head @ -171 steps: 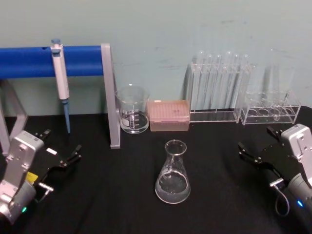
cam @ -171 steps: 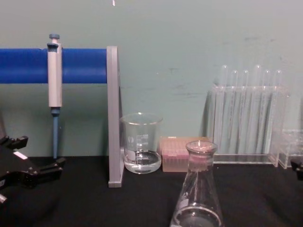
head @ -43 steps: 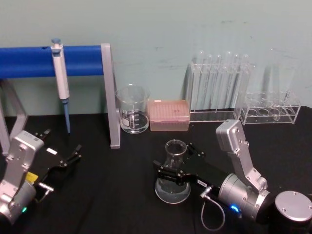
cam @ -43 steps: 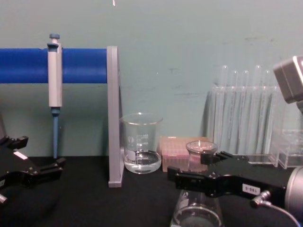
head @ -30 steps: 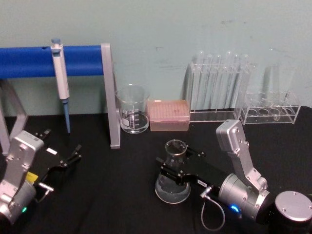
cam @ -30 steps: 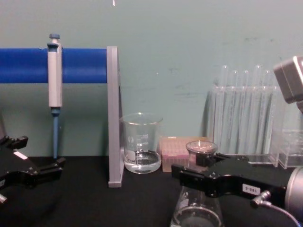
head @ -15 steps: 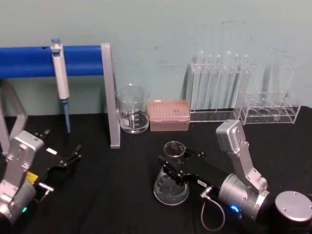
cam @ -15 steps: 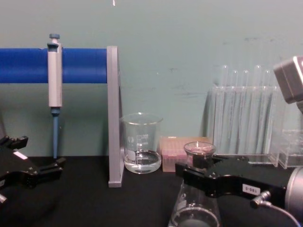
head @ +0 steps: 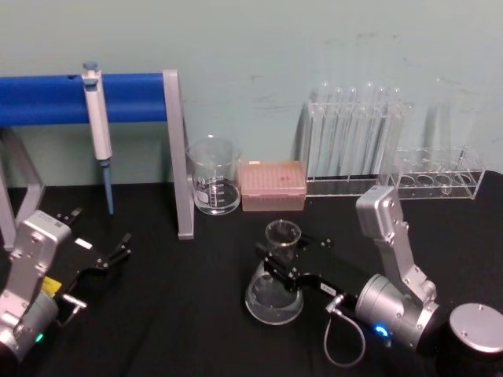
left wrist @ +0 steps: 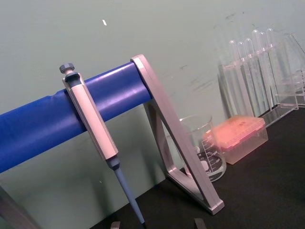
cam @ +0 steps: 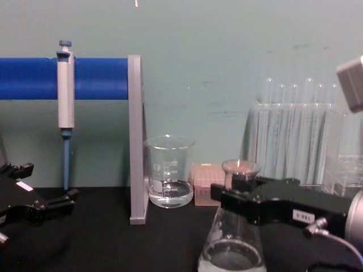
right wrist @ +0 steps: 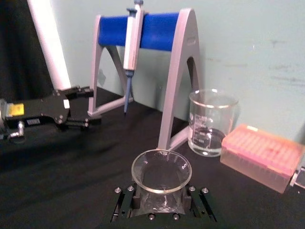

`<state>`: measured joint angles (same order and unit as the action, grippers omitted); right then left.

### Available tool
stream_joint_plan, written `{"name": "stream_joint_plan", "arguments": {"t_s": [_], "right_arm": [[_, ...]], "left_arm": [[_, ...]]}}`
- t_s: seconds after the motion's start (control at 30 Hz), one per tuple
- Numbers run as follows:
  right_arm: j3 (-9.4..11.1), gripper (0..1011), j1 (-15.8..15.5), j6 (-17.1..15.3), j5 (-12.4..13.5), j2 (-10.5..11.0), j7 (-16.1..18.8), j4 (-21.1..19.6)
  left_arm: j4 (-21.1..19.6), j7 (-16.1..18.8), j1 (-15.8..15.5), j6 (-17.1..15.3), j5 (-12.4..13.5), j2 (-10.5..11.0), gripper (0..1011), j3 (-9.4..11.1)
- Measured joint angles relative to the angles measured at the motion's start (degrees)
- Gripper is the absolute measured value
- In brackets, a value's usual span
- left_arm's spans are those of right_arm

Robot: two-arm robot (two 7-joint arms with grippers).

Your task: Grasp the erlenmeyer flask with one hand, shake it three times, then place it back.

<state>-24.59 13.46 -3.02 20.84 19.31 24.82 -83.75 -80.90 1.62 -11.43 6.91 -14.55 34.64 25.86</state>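
Note:
The erlenmeyer flask (head: 272, 295) is clear glass with a little liquid in its wide base. It hangs slightly tilted just above the black table in the head view. My right gripper (head: 288, 256) is shut on its neck, just below the flared lip. The chest view shows the flask's body (cam: 231, 249) under the black right gripper (cam: 245, 199). From the right wrist, the flask's round lip (right wrist: 161, 170) sits between the two fingers (right wrist: 125, 202). My left gripper (head: 97, 248) rests open at the table's left side, far from the flask.
A glass beaker (head: 213, 187) and a pink tip box (head: 272, 185) stand behind the flask. Test tube racks (head: 352, 149) line the back right. A pipette (head: 97, 129) hangs on the blue rack (head: 118, 98) at the back left.
My right gripper has closed on the flask's neck and raised it a little. The flask now leans, with its base shifted left.

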Motion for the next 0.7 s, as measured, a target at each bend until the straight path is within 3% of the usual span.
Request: {"name": "stream_joint_plan", "arguments": {"t_s": [0.4, 0.7], "right_arm": [[1.5, 451, -0.5, -3.3, 2.1, 0.8, -2.4, -6.1], [2.8, 451, -0.9, -4.2, 0.7, 1.1, -6.3, -10.4]], "left_arm": [[0.0, 0.0, 0.0, 0.0, 0.0, 0.0, 1001, 0.0], [0.0, 0.0, 0.0, 0.0, 0.0, 0.0, 1001, 0.0]]}}
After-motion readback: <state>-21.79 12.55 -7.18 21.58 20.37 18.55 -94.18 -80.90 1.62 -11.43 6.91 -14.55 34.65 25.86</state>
